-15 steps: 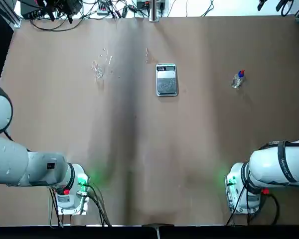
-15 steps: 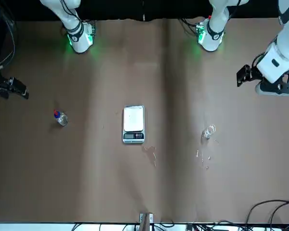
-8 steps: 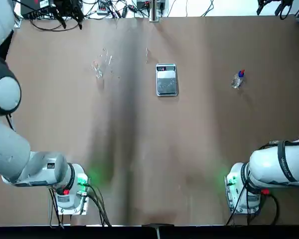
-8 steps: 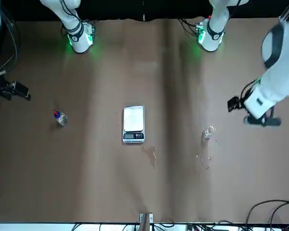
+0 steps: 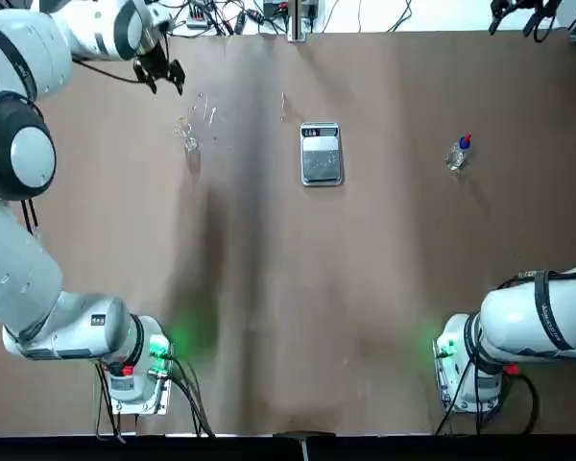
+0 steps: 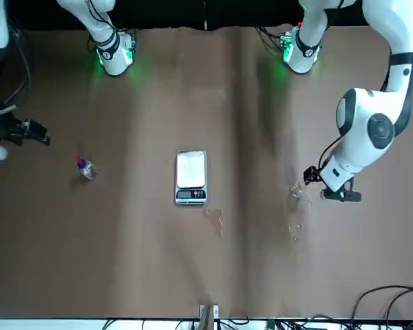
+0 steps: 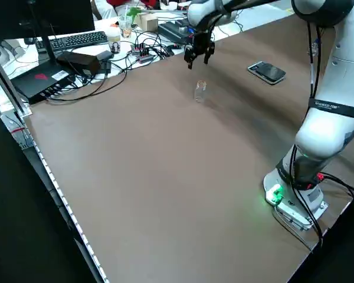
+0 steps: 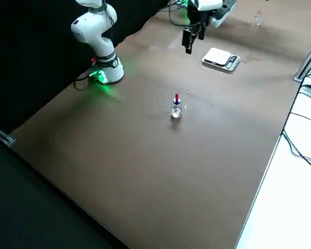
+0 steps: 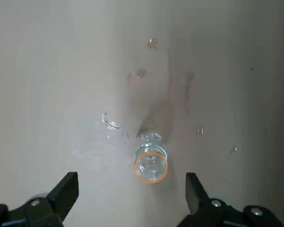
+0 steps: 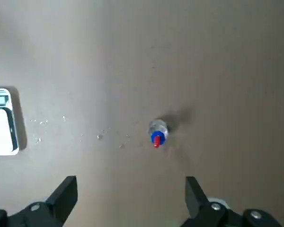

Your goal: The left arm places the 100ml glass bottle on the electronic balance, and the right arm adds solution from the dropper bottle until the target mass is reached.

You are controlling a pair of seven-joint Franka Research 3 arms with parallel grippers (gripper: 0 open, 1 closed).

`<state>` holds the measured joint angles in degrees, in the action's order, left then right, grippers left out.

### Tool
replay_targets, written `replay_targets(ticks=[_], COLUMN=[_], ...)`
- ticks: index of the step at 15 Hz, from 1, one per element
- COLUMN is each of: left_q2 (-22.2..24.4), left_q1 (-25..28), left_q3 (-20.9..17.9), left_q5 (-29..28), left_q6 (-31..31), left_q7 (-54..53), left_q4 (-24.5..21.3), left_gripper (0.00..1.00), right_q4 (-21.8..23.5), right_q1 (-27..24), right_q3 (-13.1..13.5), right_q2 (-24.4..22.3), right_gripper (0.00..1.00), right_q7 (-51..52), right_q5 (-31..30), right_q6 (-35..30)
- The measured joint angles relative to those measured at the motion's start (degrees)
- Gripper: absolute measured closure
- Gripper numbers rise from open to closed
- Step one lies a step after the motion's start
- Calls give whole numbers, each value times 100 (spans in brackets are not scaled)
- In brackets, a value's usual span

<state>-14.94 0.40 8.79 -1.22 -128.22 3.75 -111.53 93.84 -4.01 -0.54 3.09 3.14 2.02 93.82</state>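
The 100ml glass bottle (image 5: 187,134) stands upright and capless on the brown table, left of the electronic balance (image 5: 321,154). My left gripper (image 5: 166,83) hovers open above the table, just beyond the bottle and apart from it. In the left wrist view the glass bottle (image 9: 151,161) shows below, between the spread fingers (image 9: 64,193). The dropper bottle (image 5: 458,152), with blue cap and red tip, stands right of the balance. My right gripper (image 6: 34,132) hangs open high over the table's right side. Its wrist view looks down on the dropper bottle (image 10: 157,133).
Small wet spots (image 9: 151,44) lie on the table around the glass bottle. Cables and electronics (image 5: 211,14) crowd the far edge. Both arm bases (image 5: 134,370) sit at the near edge. A keyboard and boxes (image 7: 76,41) sit on a desk beyond the table.
My left arm has swung in from the table's left edge to just beyond the glass bottle. The right gripper has shifted only slightly. The bottles and balance have not moved.
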Motion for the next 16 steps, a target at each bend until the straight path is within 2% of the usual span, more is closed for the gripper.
replay_targets(ticks=[3, 5, 6, 11, 13, 14, 16], left_q2=[-141, -421, -705, -878, -877, -877, -869], left_q1=[-65, -120, -152, -167, -167, -167, -163], left_q3=[1, 2, 2, 2, 1, 0, -2], left_q5=[0, 0, 0, -1, -1, -1, -1], left_q6=[-457, -897, -1167, -1243, -1243, -1242, -1241], left_q7=[-1, -2, -1, 23, 35, 36, 38], left_q4=[-305, -363, -368, -367, -366, -376, -437], left_gripper=[0, 0, 0, 1, 4, 12, 17], right_q4=[-7, 22, 61, 130, 341, 522, 1039], right_q1=[284, 314, 270, 175, 74, 15, -38], right_q3=[-29, -28, 12, 40, 54, 57, 66], right_q2=[1, 42, 148, 253, 253, 252, 237], right_gripper=[0, 0, 0, 0, 0, 2, 4], right_q7=[-13, -33, -16, -9, -8, -4, 23], right_q5=[-12, -14, -15, -15, -15, -15, -15], right_q6=[0, -55, -81, 132, 313, 486, 1046])
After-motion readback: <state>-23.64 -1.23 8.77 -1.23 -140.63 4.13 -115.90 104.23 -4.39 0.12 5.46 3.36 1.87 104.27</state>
